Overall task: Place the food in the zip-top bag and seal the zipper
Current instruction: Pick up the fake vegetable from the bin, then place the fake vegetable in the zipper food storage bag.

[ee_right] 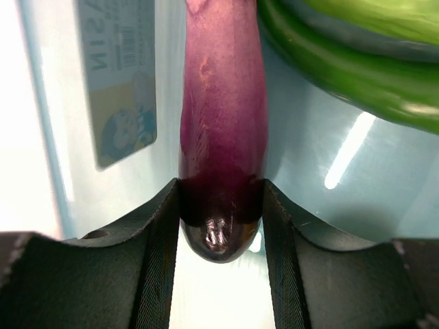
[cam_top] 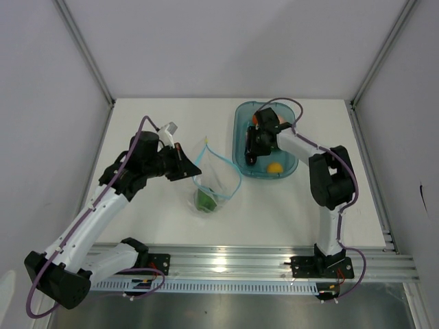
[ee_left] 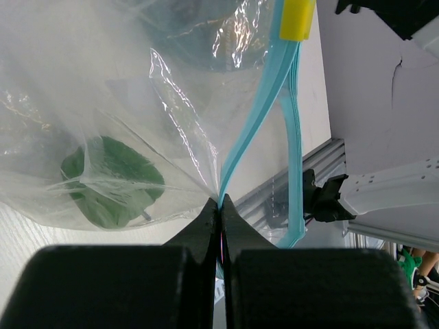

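**Lifting the eggplant for transfer to the bag**

1. Left gripper [ee_left: 221, 205]: the jaws are together, clamped on the zipper [ee_left: 255, 116] at the left edge of the bag [cam_top: 218, 179]. This grip holds the mouth up and open. One green piece [ee_left: 110, 181] lies inside the bag. The clamp should not shift, or the floppy mouth is likely to sag shut.

2. Right gripper [ee_right: 221, 226]: it is beyond the bag and to its right, down inside the tray [cam_top: 236, 140]. Both pads press the sides of the eggplant [ee_right: 221, 123] near its rounded end. Whether the eggplant is clear of the tray floor cannot be told.

3. Recommended handling:
   - The hold is close to one end, so the long body may swing. The squeeze should be firm before any lift.
   - Rise straight up to clear the tray wall and the green pieces [ee_right: 343, 68] just beside the eggplant.
   - Approach the bag from above its mouth and enter between the zipper strips, narrow end first.
   - Release low.

4. The lemon [cam_top: 274, 167] and tomato [cam_top: 256, 118] lie in the tray, awaiting transfer.
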Action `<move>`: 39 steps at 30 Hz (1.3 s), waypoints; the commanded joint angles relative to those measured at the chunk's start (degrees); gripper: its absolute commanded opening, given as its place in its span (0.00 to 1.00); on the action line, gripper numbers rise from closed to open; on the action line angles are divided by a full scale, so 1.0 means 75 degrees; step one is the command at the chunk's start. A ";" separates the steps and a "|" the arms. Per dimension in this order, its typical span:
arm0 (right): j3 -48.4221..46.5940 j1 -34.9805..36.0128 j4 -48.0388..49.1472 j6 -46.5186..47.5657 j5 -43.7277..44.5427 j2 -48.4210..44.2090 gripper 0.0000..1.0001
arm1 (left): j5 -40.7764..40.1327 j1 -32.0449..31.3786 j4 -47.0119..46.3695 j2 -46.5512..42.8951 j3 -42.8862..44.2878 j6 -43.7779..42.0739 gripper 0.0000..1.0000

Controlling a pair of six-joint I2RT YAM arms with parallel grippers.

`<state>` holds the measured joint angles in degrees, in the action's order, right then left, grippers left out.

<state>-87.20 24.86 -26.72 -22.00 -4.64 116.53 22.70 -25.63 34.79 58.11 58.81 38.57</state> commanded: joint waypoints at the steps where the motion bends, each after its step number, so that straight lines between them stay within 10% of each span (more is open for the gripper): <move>1: -0.0058 -0.0069 -0.0257 0.0308 0.0490 -0.1110 0.12 | 0.0067 -0.0040 -0.0302 0.0022 -0.0071 0.0002 0.01; 20: 0.1314 0.1102 -0.1863 0.0298 -0.2801 -0.5656 0.04 | -0.0085 -0.0052 -0.0513 0.0455 -0.0106 -0.0068 0.00; 39: 0.1537 0.1888 -0.2273 -0.0781 -0.4735 -0.5332 0.00 | -0.1407 -0.0508 0.0108 0.0304 0.0186 -0.0876 0.01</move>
<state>-73.28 38.59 -42.46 -25.45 -36.95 74.26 16.49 -27.83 34.15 61.63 57.95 35.33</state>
